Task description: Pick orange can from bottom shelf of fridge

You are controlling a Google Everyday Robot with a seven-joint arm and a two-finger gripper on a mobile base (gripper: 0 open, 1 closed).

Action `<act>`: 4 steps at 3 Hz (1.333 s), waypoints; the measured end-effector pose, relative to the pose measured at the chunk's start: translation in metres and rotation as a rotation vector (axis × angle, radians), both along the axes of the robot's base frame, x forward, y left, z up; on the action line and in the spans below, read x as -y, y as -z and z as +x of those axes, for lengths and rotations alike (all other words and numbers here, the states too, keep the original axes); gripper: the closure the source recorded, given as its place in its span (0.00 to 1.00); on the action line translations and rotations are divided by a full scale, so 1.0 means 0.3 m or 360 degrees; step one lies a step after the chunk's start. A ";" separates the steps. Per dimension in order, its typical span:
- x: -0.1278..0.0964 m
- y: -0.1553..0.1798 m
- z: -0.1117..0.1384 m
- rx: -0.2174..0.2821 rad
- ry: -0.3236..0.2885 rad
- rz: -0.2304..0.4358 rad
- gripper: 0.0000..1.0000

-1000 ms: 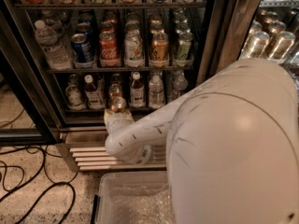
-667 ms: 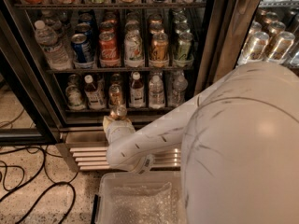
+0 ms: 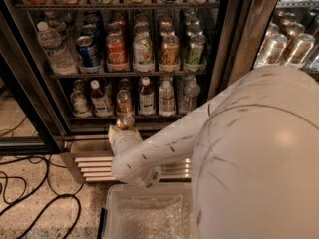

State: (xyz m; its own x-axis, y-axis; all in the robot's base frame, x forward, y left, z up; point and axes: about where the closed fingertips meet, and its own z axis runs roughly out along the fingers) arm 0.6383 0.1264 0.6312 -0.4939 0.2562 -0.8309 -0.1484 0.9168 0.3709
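The fridge [image 3: 235, 39] stands open in front of me, with a louvred base grille [image 3: 88, 166]. My white arm reaches from the lower right to the bottom shelf [image 3: 164, 117]. My gripper [image 3: 124, 129] sits just in front of the shelf's black rail, mostly hidden by the wrist. It is shut on the orange can [image 3: 125, 121], whose silver top shows just above the wrist. The can is out in front of the rail. Another golden-orange can [image 3: 123, 101] stands behind it in the row of small bottles.
The rack above holds soda cans, among them a red cola can [image 3: 115, 51] and a water bottle [image 3: 54, 49]. A clear plastic bin [image 3: 144, 214] sits on the floor below my arm. Black cables [image 3: 30, 193] lie at lower left. Gold cans [image 3: 289, 43] show at the right.
My gripper has drawn back and down from the bottom shelf with the orange can in it. The can has moved from the shelf's front edge to in front of the rail.
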 end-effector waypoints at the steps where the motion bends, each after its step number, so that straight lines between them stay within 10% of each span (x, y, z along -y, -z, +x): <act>1: 0.007 0.033 -0.111 -0.0090 0.0062 0.0084 1.00; 3: -0.064 0.136 -0.401 -0.0361 0.0176 0.0241 1.00; 4: -0.064 0.136 -0.401 -0.0361 0.0176 0.0241 1.00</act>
